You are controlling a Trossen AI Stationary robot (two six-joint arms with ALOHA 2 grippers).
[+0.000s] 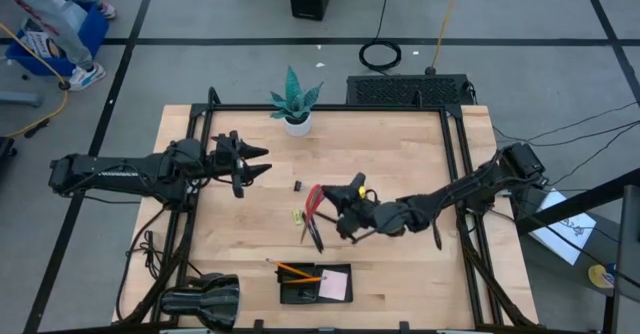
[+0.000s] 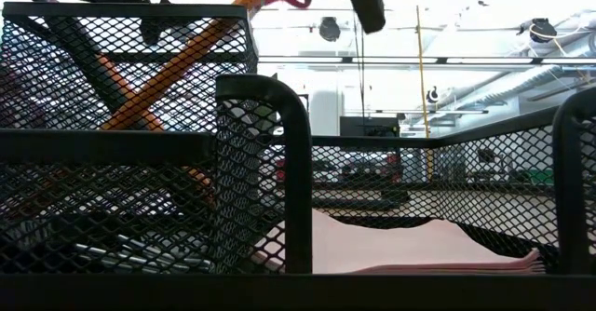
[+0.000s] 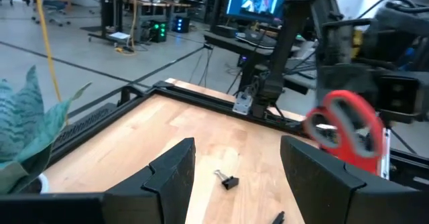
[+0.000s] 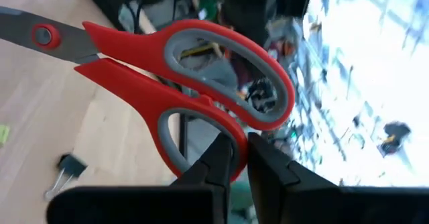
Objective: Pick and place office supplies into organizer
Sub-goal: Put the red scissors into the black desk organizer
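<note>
above the wooden counter (image 1: 400, 264), the right end effector (image 4: 239, 158) pinches the red-handled steel scissors (image 4: 181, 76) aloft; left end effector (image 3: 234, 170) waits half open. orange pencils (image 1: 292, 270) and pink note pad (image 1: 335, 285) sit in the black mesh organizer (image 1: 316, 298); the black binder clip (image 3: 228, 180) remains out.

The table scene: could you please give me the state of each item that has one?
Scissors: lifted off the table, handle pinched.
Right gripper: shut on scissors.
Left gripper: open, empty.
Clip: loose on the table.
Organizer: holds a note pad; pencils lean across its edge.
</note>
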